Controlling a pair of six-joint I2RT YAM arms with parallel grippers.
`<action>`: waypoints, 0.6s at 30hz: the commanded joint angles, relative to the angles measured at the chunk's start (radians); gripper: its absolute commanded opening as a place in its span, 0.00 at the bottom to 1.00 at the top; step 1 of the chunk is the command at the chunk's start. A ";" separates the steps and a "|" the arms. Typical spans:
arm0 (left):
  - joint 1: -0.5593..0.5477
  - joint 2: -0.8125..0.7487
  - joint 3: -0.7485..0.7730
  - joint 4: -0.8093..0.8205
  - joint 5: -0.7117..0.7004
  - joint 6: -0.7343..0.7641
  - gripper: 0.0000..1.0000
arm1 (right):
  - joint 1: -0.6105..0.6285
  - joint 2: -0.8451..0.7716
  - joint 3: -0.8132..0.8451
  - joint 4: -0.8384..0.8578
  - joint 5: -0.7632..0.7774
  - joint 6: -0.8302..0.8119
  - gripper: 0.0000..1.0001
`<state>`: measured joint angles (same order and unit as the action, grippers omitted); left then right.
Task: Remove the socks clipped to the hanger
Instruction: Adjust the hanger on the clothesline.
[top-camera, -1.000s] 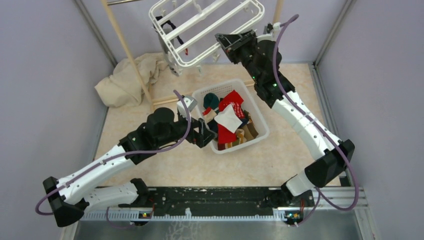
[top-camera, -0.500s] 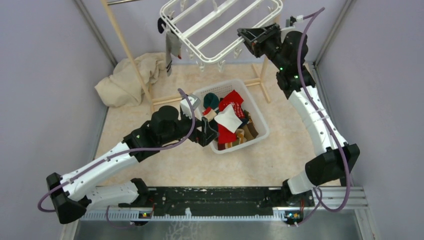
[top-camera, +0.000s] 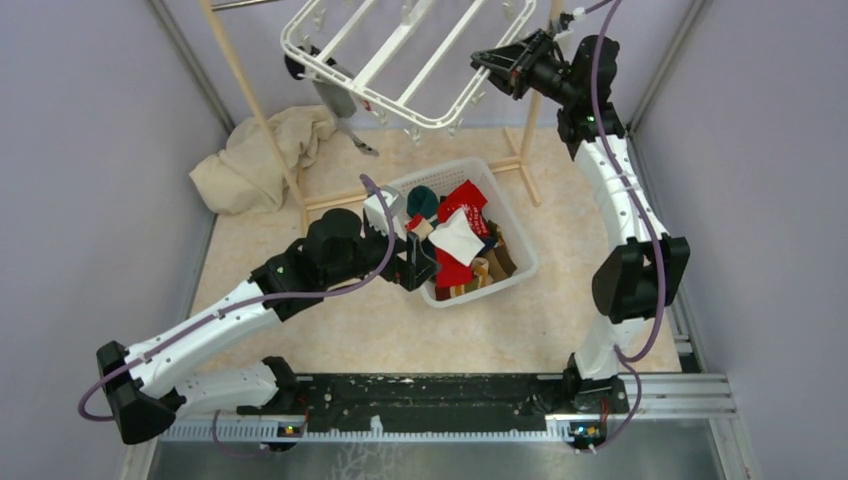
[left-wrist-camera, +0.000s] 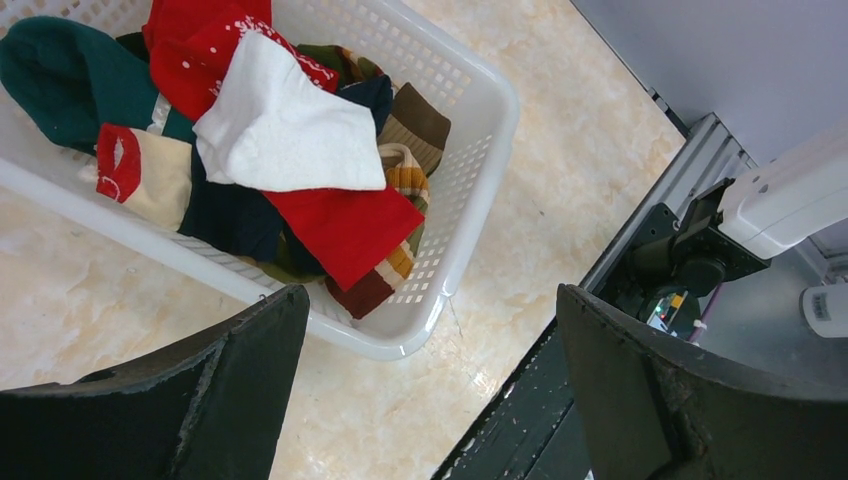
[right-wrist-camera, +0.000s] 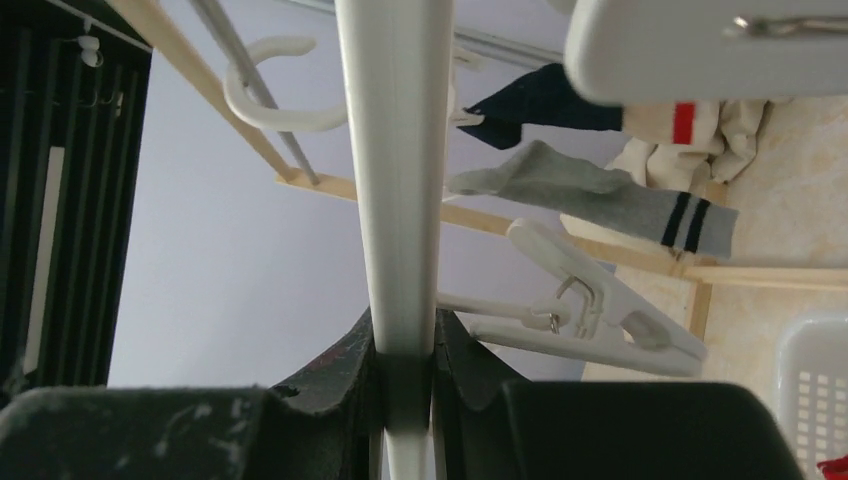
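Note:
The white hanger (top-camera: 400, 62) hangs tilted high at the back, above the basket. My right gripper (top-camera: 484, 60) is shut on its right edge bar; in the right wrist view the bar (right-wrist-camera: 398, 180) runs straight between the closed jaws of that gripper (right-wrist-camera: 405, 345). Two socks are still clipped at the hanger's far left: a grey one with dark stripes (top-camera: 337, 100) (right-wrist-camera: 600, 200) and a dark navy one (top-camera: 296, 66) (right-wrist-camera: 545, 98). My left gripper (top-camera: 420, 266) (left-wrist-camera: 430, 380) is open and empty, low beside the basket's near left side.
The white slatted basket (top-camera: 522, 262) (left-wrist-camera: 480, 170) holds several loose socks, red, white and green. A beige cloth (top-camera: 255, 160) lies at the back left. Wooden poles (top-camera: 252, 105) (top-camera: 528, 150) stand behind the basket. An empty clip (right-wrist-camera: 600, 315) dangles near my right fingers.
My right arm has swung to the right with the hanger, which turned, carrying the two clipped socks with it. The left arm has hardly moved.

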<state>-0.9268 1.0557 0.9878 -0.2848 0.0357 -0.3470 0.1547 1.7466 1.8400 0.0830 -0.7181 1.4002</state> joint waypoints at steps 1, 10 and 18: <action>0.003 0.006 0.040 0.008 -0.004 -0.007 0.99 | 0.006 0.018 0.081 0.129 -0.128 0.033 0.15; 0.003 0.020 0.047 0.010 0.000 -0.012 0.99 | 0.006 -0.010 0.110 -0.165 -0.077 -0.210 0.66; 0.002 0.029 0.050 0.013 0.004 -0.017 0.99 | 0.001 -0.055 0.170 -0.478 0.065 -0.485 0.78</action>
<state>-0.9268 1.0805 1.0004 -0.2848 0.0357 -0.3515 0.1551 1.7798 1.9594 -0.2493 -0.7326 1.0840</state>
